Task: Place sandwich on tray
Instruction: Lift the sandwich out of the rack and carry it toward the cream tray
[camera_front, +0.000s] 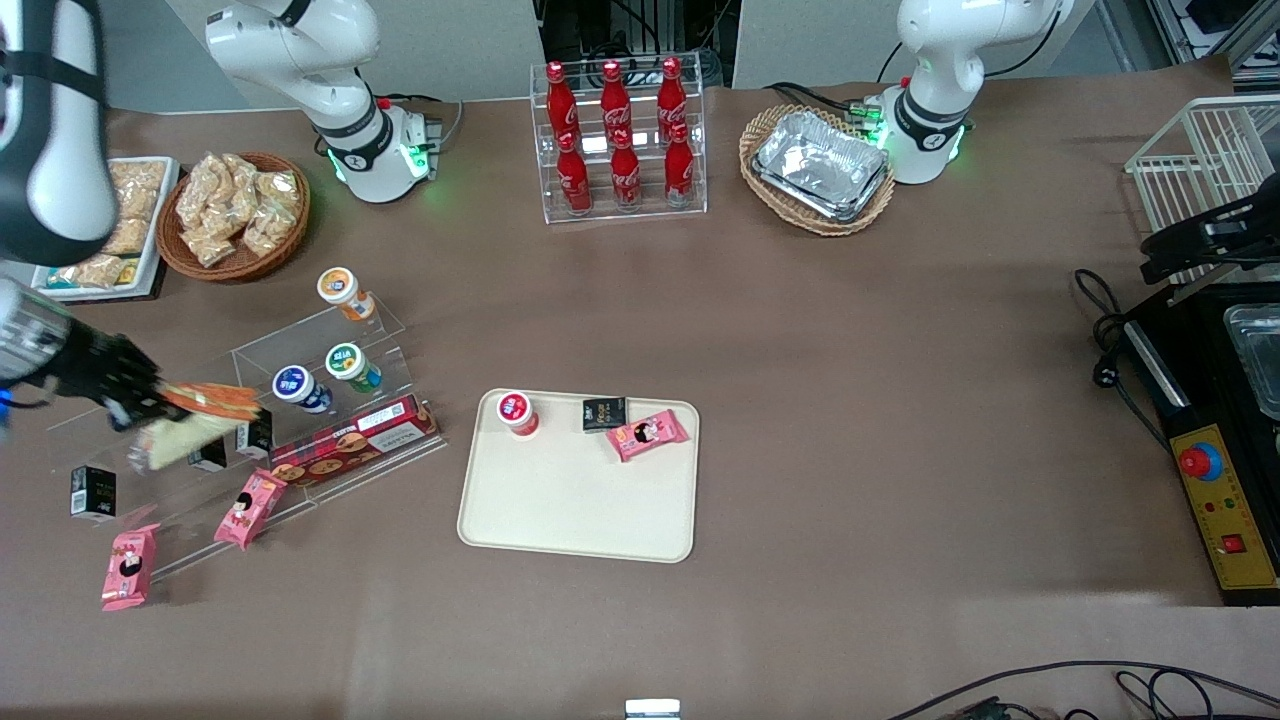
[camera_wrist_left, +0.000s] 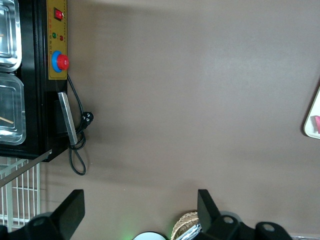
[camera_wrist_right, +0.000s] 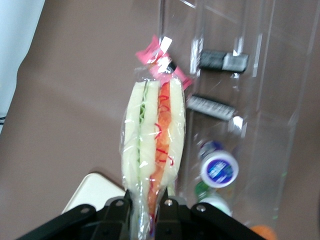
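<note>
Cream tray holds cup, two packets; gripper clamped on sandwich above acrylic shelf.

The gripper holds the sandwich above the clear stand, well apart from the tray

Brown table: tray, baskets, bottle rack.

**Hidden and Cut Off**

The gripper runs off the wrist picture's edge, its fingers covering one end of the sandwich. In the front view's left part, the sandwich hides part of the clear display stand. The tray shows only a corner at the left wrist view's edge.
</note>
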